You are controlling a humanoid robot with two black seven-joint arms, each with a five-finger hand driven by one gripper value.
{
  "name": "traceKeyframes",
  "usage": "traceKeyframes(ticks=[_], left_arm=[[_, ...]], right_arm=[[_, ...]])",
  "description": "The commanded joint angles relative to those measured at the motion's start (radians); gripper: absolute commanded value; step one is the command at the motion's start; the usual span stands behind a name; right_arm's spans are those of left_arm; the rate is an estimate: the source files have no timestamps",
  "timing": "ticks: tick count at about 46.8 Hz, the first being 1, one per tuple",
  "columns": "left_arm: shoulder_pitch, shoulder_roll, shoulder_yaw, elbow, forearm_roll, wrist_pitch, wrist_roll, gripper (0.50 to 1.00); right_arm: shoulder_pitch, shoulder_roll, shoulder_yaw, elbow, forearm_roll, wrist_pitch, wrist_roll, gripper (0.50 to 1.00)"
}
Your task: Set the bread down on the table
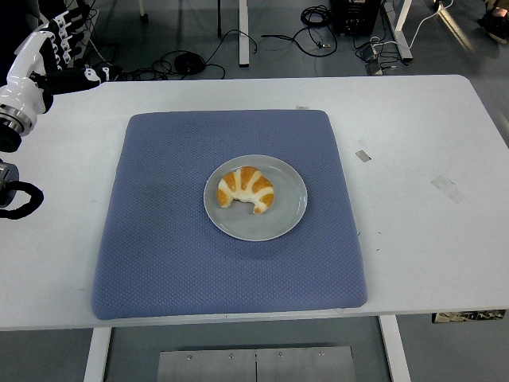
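Head view: left hand (49,56) released, empty, far left; bread (246,189) on plate (288,213), well right of hand.

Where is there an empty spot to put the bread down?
The bread lies on the grey plate in the middle of the blue mat. The mat is bare all round the plate. The white table is bare right of the mat, save two bits of tape. The far left corner is crowded by the left hand.

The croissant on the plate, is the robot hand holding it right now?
No. The croissant lies alone on the grey plate, while the left robot hand is off at the table's far left corner, holding nothing.
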Motion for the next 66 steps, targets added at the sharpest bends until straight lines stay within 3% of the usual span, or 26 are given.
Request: traceKeyframes(ticks=[1,7,18,24,35,48,59,66], left_arm=[[-0.013,0.0,0.003,-0.004,0.007,-0.001,0.028,0.98],[-0.056,0.014,0.054,-0.026,0.046,-0.001,0.063,0.981],[-0.105,0.017,0.092,-0.098,0.211,-0.001,0.235,0.98],[-0.157,0.023,0.181,-0.115,0.293,0.002,0.284,0.98],[-0.214,0.011,0.281,-0.158,0.443,0.0,0.323,0.98],[-0.344,-0.029,0.475,-0.173,0.454,-0.033,0.326,0.978],[-0.354,-0.077,0.503,-0.173,0.471,-0.044,0.366,0.943],[-0.352,-0.084,0.56,-0.173,0.576,-0.038,0.375,0.933]], right_arm=[[0.0,0.0,0.0,0.0,0.0,0.0,0.0,1.0],[0.0,0.0,0.0,0.0,0.0,0.0,0.0,1.0],[0.0,0.0,0.0,0.0,0.0,0.0,0.0,1.0],[0.0,0.0,0.0,0.0,0.0,0.0,0.0,1.0],[0.0,0.0,0.0,0.0,0.0,0.0,0.0,1.0],[0.0,0.0,0.0,0.0,0.0,0.0,0.0,1.0],[0.0,0.0,0.0,0.0,0.0,0.0,0.0,1.0],[0.0,0.0,0.0,0.0,0.001,0.0,0.0,1.0]])
